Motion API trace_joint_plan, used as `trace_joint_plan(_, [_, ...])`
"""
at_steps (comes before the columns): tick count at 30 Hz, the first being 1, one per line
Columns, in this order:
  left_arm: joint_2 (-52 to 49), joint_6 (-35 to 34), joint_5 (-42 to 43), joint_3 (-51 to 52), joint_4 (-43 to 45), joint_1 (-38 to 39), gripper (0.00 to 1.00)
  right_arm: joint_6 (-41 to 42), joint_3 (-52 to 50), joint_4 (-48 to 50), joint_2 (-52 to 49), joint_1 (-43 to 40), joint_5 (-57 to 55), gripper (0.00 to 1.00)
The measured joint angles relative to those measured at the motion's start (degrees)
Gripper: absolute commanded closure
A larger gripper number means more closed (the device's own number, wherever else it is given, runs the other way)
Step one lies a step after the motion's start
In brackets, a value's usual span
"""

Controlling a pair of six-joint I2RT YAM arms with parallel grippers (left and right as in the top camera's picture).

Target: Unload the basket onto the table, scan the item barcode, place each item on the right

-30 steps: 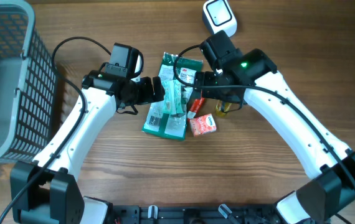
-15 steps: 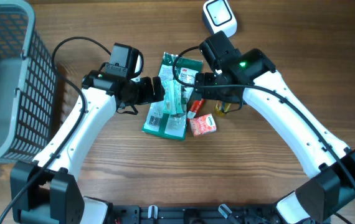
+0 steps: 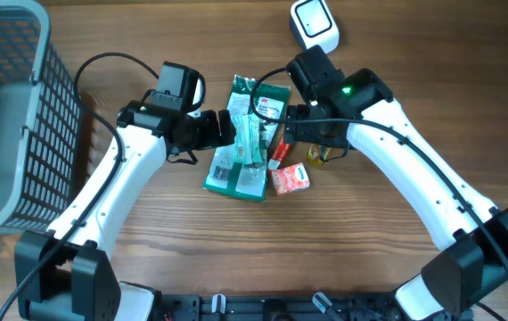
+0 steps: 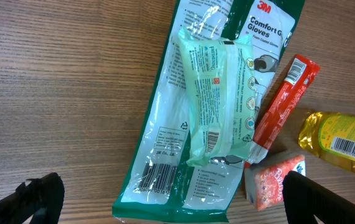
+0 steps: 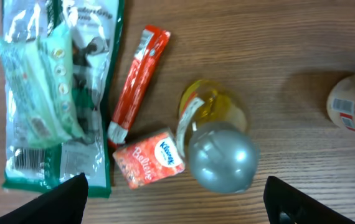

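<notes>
A small pile of goods lies at the middle of the wooden desk [image 3: 192,259]. Lowest is a flat green gloves pack [image 4: 162,143], its barcode facing up near the end closest to the left wrist camera. A pale green wipes pack [image 4: 218,93] lies lengthwise on top of it. Just beside these lies a red sachet [image 4: 283,106], slanted, one end touching an orange tissue pack [image 5: 147,157]. The yellow bottle [image 5: 218,109] stands next to the tissue pack, its silver cap [image 5: 221,155] pointing up at the right wrist camera; the left wrist view shows a barcode on its label.

The left end effector [image 4: 174,200] hangs above the gloves pack with its fingers [image 4: 31,198] spread wide and nothing between them. The right end effector [image 5: 177,199] hangs over the bottle, fingers [image 5: 62,198] also wide apart, gripping nothing.

The white scanner [image 3: 315,24] sits at the far edge of the desk, apart from the pile. A grey basket [image 3: 53,134] stands at the left. Another bottle [image 5: 354,111] shows partly at the right edge of the right wrist view.
</notes>
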State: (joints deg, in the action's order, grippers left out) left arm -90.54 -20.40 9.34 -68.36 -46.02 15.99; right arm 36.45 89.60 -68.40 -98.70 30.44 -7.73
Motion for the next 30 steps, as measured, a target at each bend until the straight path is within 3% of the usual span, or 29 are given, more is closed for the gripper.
trace_joint_plan(12, [0.0, 0.0, 0.0, 0.0, 0.0, 0.0, 0.00, 9.0, -3.1, 1.7, -2.1, -0.6, -5.0, 0.09])
trace_joint_plan(17, [0.0, 0.0, 0.0, 0.0, 0.0, 0.0, 0.00, 9.7, -5.2, 4.3, -4.0, -1.6, -4.7, 0.20])
trace_joint_plan(26, [0.0, 0.0, 0.0, 0.0, 0.0, 0.0, 0.00, 9.9, -5.6, 5.3, -4.2, -3.1, -4.3, 0.22])
trace_joint_plan(30, [0.0, 0.0, 0.0, 0.0, 0.0, 0.0, 0.00, 9.9, -8.6, 9.3, -4.2, -3.1, -2.6, 0.27])
